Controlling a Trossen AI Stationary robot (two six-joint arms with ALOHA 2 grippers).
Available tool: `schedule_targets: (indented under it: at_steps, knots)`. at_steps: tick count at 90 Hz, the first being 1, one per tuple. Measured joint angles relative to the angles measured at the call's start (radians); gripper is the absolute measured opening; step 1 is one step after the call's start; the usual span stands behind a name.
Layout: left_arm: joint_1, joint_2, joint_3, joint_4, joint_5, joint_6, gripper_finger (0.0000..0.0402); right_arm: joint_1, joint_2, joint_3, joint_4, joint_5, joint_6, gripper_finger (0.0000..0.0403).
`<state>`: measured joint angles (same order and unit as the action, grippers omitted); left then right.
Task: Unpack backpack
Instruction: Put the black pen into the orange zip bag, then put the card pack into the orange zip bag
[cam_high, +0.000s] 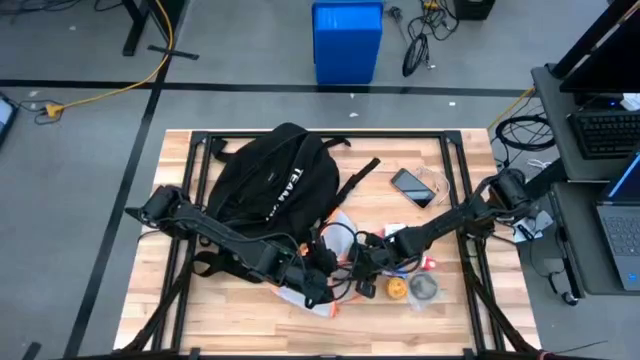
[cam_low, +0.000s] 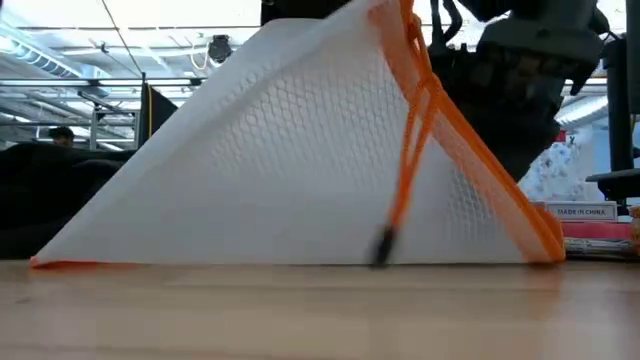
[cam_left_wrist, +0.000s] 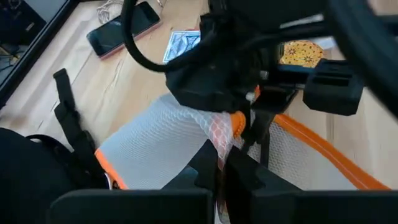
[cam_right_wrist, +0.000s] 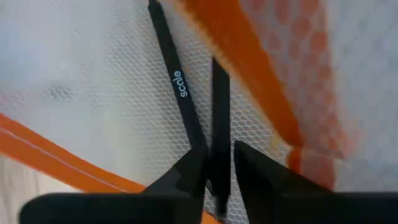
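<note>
**Both grippers pinched on a mesh pouch just below the backpack**

Clearly, the backpack lay on the wooden table, its long axis tilted from the far edge toward the left arm's side, "TEAM 247" lettering running along that axis, its mouth end turned toward the two grippers; it sat just behind and to the left of them, its lower edge close to the left gripper.

Both grippers met over a white mesh pouch with orange trim; the left gripper's fingers were closed on a fold of the mesh, and the right gripper had its fingers together on a thin black pen beside another marked "scale" against the mesh; the pouch stood tented on the table in the low view.

Beyond the right gripper lay a phone, and beside the gripper a patterned orange disc and a grey lid; bare wood stayed open along the near edge and to the left of the backpack.
</note>
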<state>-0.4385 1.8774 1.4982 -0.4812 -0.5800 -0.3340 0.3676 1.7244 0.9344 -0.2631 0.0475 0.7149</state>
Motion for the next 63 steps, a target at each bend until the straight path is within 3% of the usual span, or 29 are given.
schedule_targets:
  at_steps: [25,46,55,63]
  knots:
    - [0.000,0.000,0.000,0.001,0.000,0.000,0.0000,0.000,-0.028,0.061,-0.027,-0.102,-0.073,0.0115]
    - [-0.002,0.000,0.000,-0.006,0.000,0.000,0.0000,0.041,-0.094,0.223,-0.310,-0.096,-0.127,0.0110]
    - [-0.001,0.000,0.000,-0.022,0.001,0.000,0.0000,0.079,-0.141,0.285,-0.431,-0.017,-0.132,0.0109]
    - [0.000,0.000,0.000,-0.039,0.002,0.000,0.0000,0.124,-0.192,0.324,-0.555,0.130,-0.076,0.0109]
